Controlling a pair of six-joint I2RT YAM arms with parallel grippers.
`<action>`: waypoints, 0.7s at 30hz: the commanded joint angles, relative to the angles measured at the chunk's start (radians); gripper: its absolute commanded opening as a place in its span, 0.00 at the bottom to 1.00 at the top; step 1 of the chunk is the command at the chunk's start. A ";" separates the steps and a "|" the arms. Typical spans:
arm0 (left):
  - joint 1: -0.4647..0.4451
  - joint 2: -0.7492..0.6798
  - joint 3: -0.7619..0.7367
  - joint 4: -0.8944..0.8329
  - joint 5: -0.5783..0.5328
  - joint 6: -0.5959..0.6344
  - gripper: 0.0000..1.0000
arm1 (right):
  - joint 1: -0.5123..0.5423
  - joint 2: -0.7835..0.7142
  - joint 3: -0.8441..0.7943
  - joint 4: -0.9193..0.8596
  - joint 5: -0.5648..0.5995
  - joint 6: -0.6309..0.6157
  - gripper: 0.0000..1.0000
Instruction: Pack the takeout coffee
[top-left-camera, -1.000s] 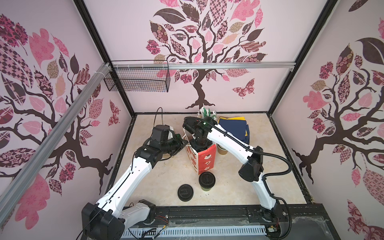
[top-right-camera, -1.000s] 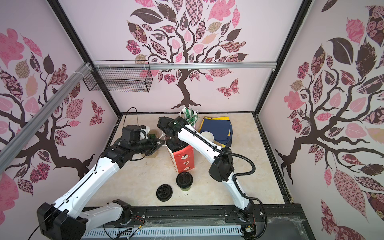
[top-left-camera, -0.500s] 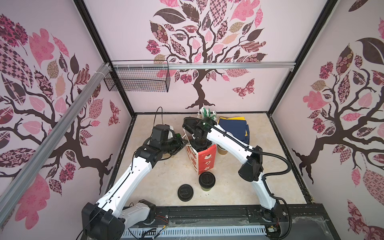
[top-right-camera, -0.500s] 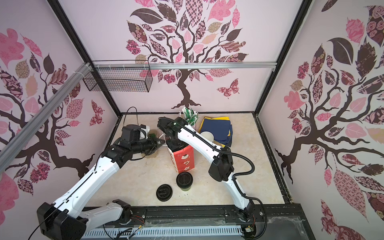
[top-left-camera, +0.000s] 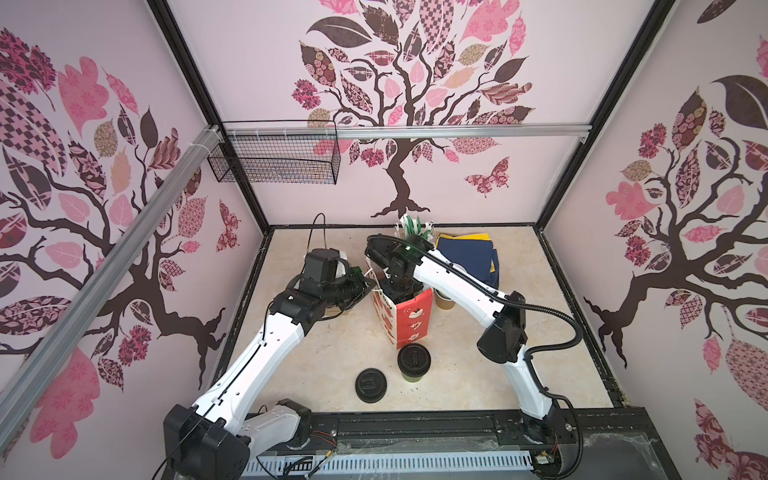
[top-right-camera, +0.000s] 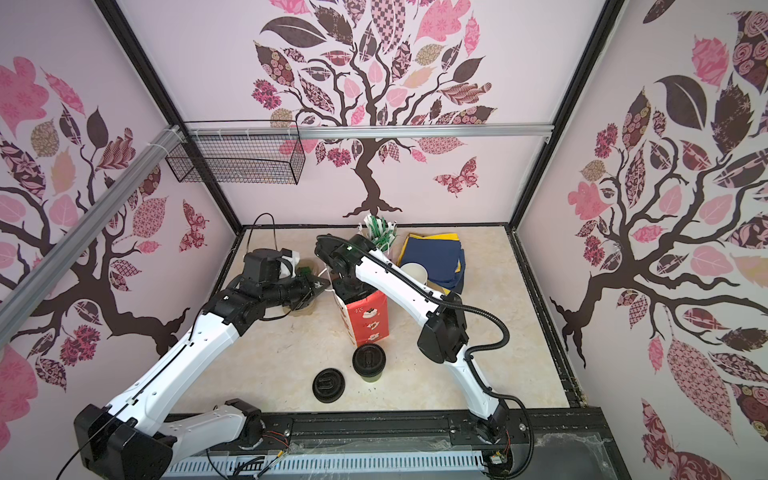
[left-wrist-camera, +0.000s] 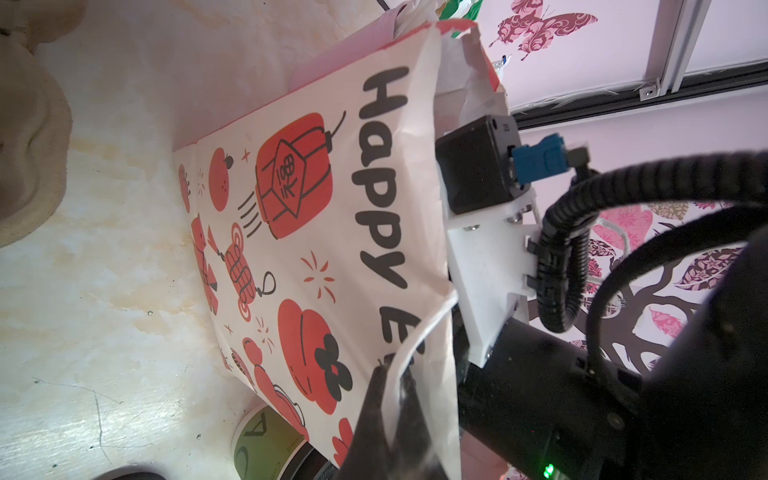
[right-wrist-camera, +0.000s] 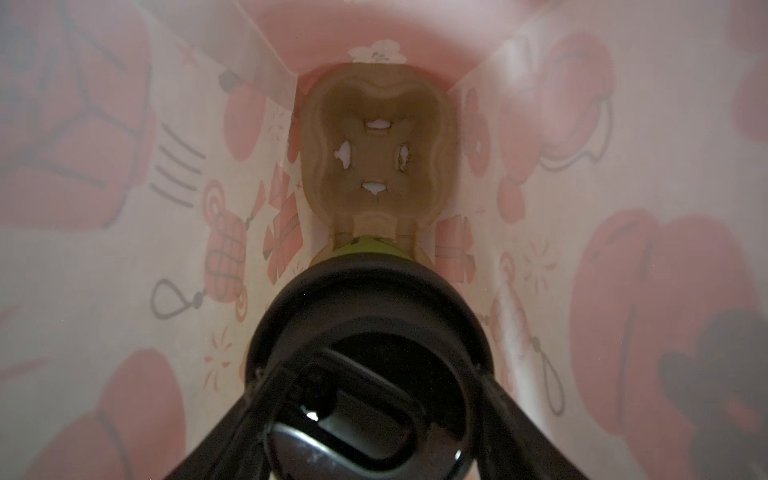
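Standing upright inside the bag (top-left-camera: 411, 322), a cup (right-wrist-camera: 365, 316) is seen from above in the right wrist view, its long axis vertical and its black lid facing the bag's mouth. Its base is hidden, so it cannot be told whether it is seated in the carrier (right-wrist-camera: 378, 153) lying on the bag's bottom; one empty well is seen beside it. The cup is held by the right gripper (right-wrist-camera: 368, 370), whose jaws are spread wide, with a finger pressed to each side of the lid. The bag's white handle (left-wrist-camera: 432, 328) is pinched by the fully closed left gripper (left-wrist-camera: 392, 380) at the bag's left rim. A second cup (top-left-camera: 412, 361), upright and lidded, is set on the table (top-left-camera: 316, 353) just near of the bag, with a loose lid (top-left-camera: 370, 385) lying flat to its left.
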 joint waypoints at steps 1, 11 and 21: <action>0.000 0.005 0.051 -0.007 0.008 0.017 0.00 | -0.008 0.047 -0.054 0.033 -0.009 -0.011 0.67; 0.000 0.008 0.055 -0.010 0.008 0.018 0.00 | -0.009 0.060 -0.025 0.004 -0.005 -0.012 0.66; 0.003 0.005 0.053 -0.023 -0.002 0.019 0.00 | -0.023 0.001 0.080 -0.078 0.004 0.018 0.66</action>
